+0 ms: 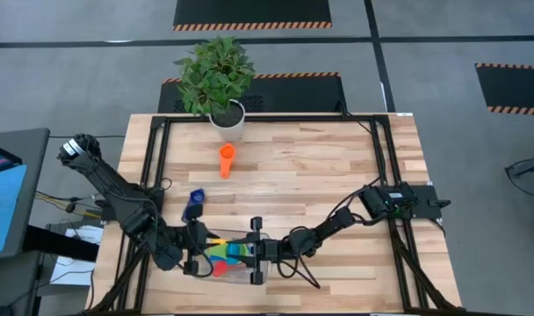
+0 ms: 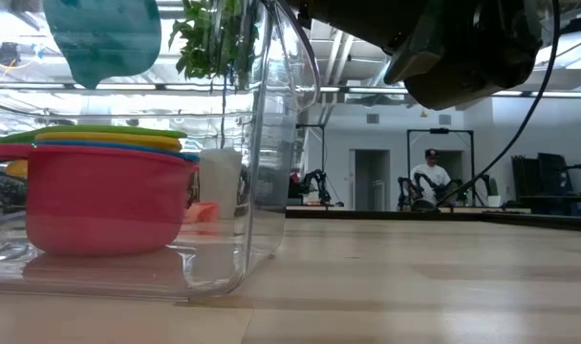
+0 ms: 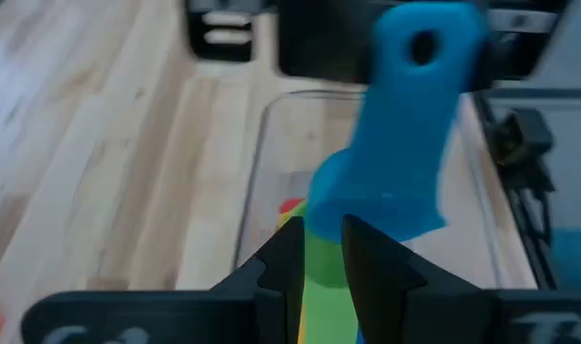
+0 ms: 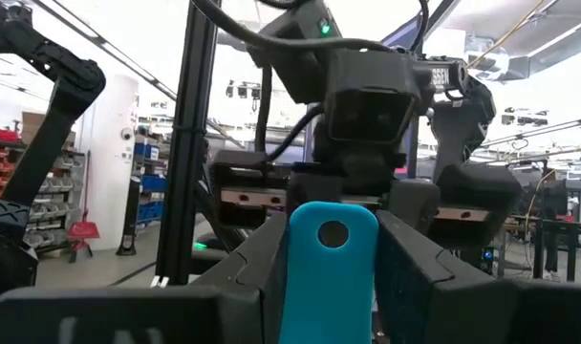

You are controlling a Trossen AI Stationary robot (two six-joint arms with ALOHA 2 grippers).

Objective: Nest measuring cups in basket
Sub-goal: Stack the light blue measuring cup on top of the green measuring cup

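Observation:
A light blue measuring cup hangs over the clear basket, handle up and bowl down. My right gripper is shut on its handle. My left gripper stands at the basket's left end, its fingers a narrow gap apart with nothing between them. The bowl is just past its tips, and I cannot tell whether they touch. In the basket stands a red cup with blue, yellow and green cups nested in it. An orange cup and a dark blue cup lie on the table. My right gripper pinches the light blue cup's handle between its two fingers, on the handle's two long edges below the hanging hole. The fingers come from the table's right side, slanting upward. The cup is lifted clear above the nested cups, its bowl below the handle.
A white pot with a green plant stands at the table's far edge. Black frame rails run along the table's sides. Bare wood lies to the right of the basket. A person sits in the room beyond.

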